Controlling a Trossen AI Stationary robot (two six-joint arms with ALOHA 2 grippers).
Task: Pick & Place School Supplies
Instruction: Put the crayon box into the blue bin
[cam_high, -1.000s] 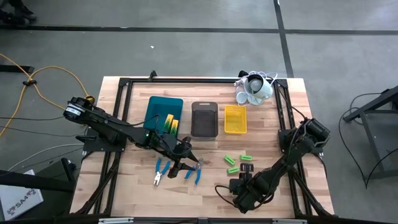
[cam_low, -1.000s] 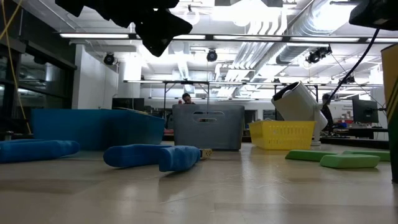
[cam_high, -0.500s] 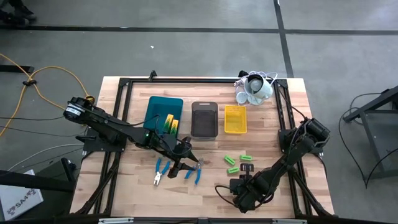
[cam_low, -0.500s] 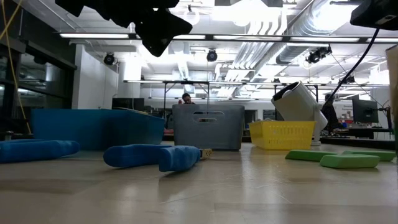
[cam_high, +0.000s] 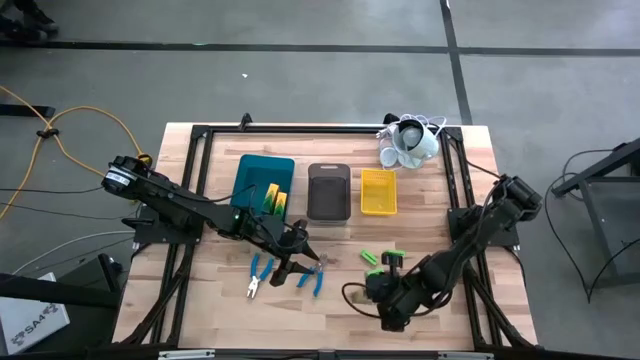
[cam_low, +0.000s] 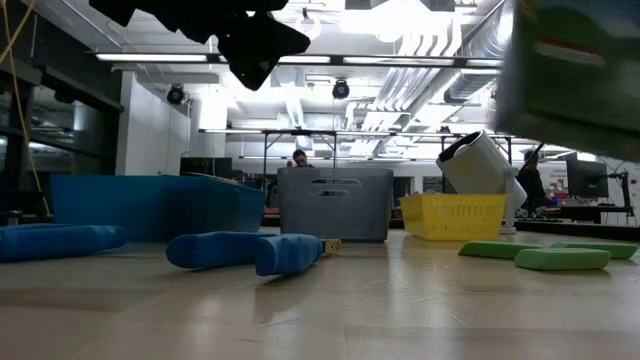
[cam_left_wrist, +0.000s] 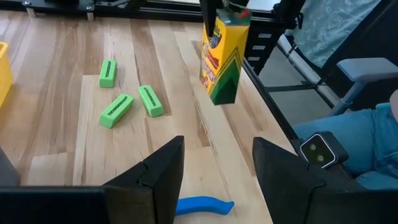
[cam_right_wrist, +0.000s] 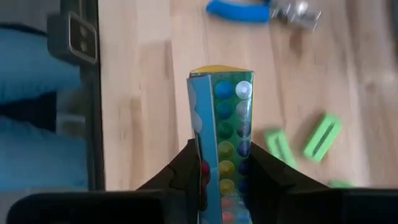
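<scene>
Right gripper (cam_right_wrist: 221, 163): clamped on box (cam_right_wrist: 222, 134), lifted, long axis in line with fingers | teal tray (cam_high: 255, 170) likely at 10 o'clock | left gripper (cam_left_wrist: 214, 165): wide, over pliers (cam_high: 312, 281).

Right gripper (cam_left_wrist: 224, 7) is clamped on the printed box (cam_left_wrist: 222, 57), lifted off the table. Left gripper (cam_high: 293, 262) hangs mid-table, fingers spread, nothing between them.

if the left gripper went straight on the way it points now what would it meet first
Probably bare table first. The open left gripper points between the green sticks and the crayon box that the right gripper holds off the table. Depth is hard to judge.
</scene>
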